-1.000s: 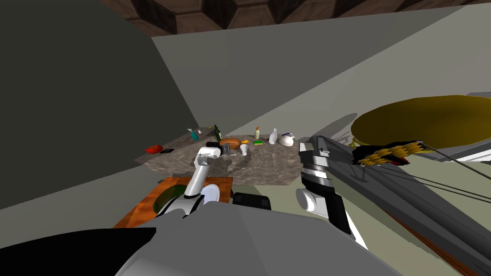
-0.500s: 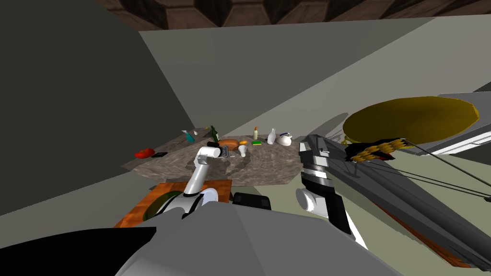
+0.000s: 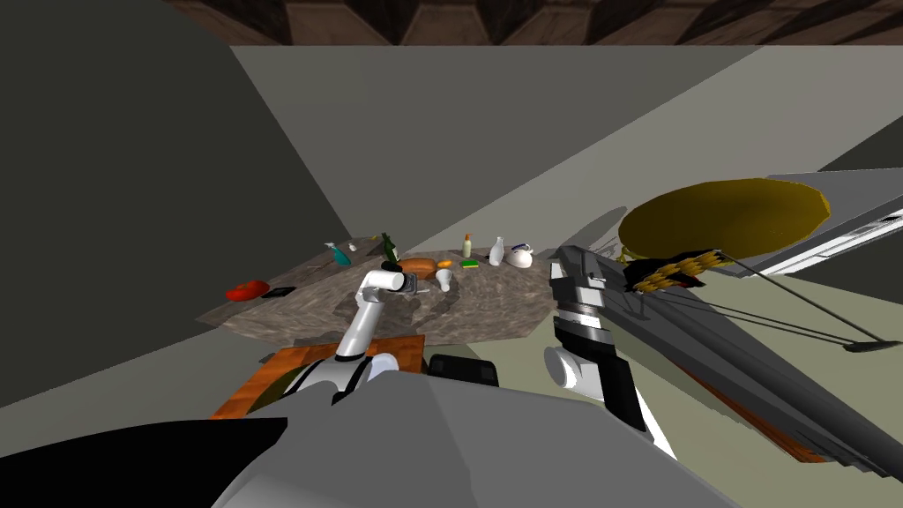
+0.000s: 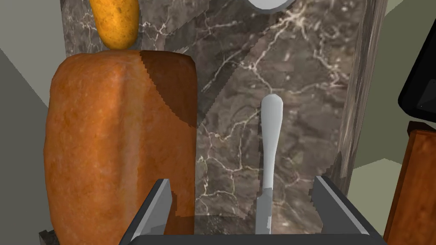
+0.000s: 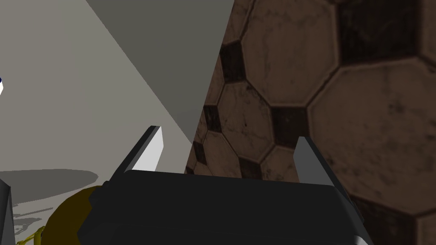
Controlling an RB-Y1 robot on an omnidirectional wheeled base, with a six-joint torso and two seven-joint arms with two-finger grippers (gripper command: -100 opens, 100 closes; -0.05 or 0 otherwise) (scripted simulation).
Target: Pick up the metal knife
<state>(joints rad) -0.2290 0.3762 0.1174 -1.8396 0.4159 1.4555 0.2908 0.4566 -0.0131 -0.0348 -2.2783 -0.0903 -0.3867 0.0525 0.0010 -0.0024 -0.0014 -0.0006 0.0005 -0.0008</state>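
I see a pale grey knife (image 4: 271, 140). The counter (image 4: 306, 85) is dark grey-brown with white veins, and the loaf (image 4: 115, 140) orange-brown.

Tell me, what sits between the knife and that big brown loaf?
Nothing stands there. In the left wrist view, a bare stretch of dark marbled countertop separates the loaf from the knife.

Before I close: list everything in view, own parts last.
counter: 1, dark veined, ahead
loaf: 1, orange-brown, on counter
knife: 1, light grey, flat beside loaf
oblong thing: 1, orange, beyond loaf
cup: 1, white, near loaf
spray bottle: 1, teal, counter's back
green bottle: 1, dark, counter's back
teapot: 1, white, counter's back
sponge: 1, green-yellow, counter's back
lump: 1, red, counter's left end
round table: 1, yellow, right
left gripper: 1, open, over knife
right gripper: 1, open, at my right
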